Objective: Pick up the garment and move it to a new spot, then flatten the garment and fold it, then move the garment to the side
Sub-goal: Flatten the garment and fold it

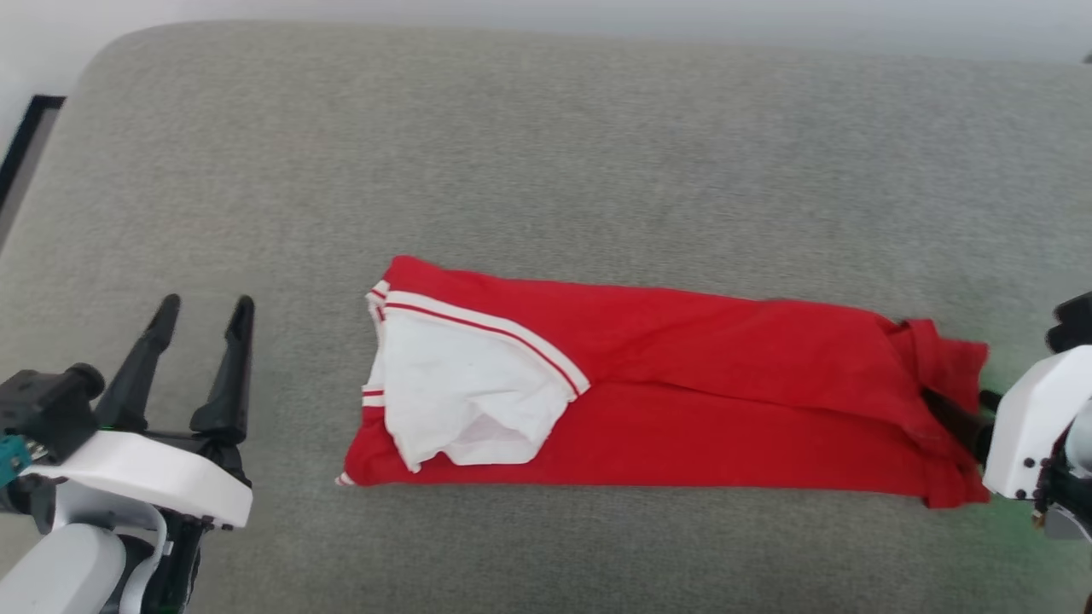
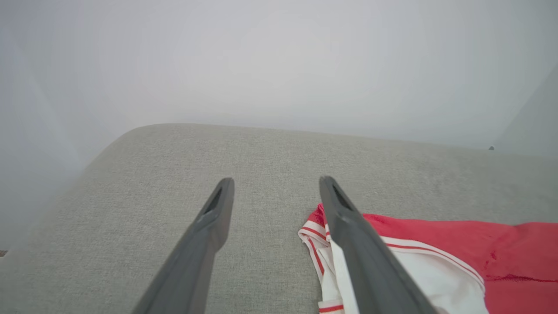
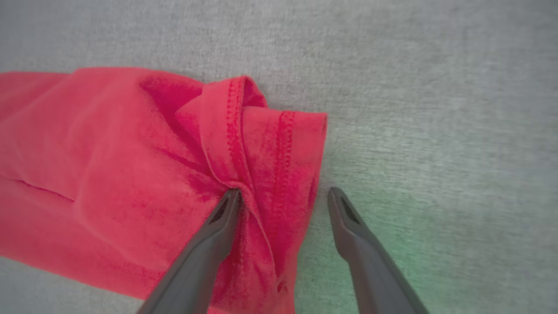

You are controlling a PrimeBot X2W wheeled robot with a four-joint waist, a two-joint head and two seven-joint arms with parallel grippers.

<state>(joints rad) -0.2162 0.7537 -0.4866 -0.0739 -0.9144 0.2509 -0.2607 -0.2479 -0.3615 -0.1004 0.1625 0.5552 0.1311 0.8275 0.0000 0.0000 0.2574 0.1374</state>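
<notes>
The garment (image 1: 725, 384) is bright red and lies as a long folded band across the grey cushion. Its white-trimmed part (image 1: 461, 384) is turned over at the left end. My left gripper (image 1: 207, 303) stands open to the left of the garment, apart from it; in the left wrist view the gripper (image 2: 275, 180) has the striped trim (image 2: 314, 235) just beside its right finger. My right gripper (image 3: 284, 192) is open at the garment's right hem (image 3: 279, 148): one finger rests over the red cloth and the other over bare cushion. In the head view this gripper (image 1: 964, 408) is partly hidden by its white wrist.
The wide grey cushion (image 1: 546, 128) has bare room behind and in front of the garment. Its rounded back-left corner drops toward a dark-framed edge (image 1: 26, 145). A pale wall (image 2: 279, 56) rises behind it.
</notes>
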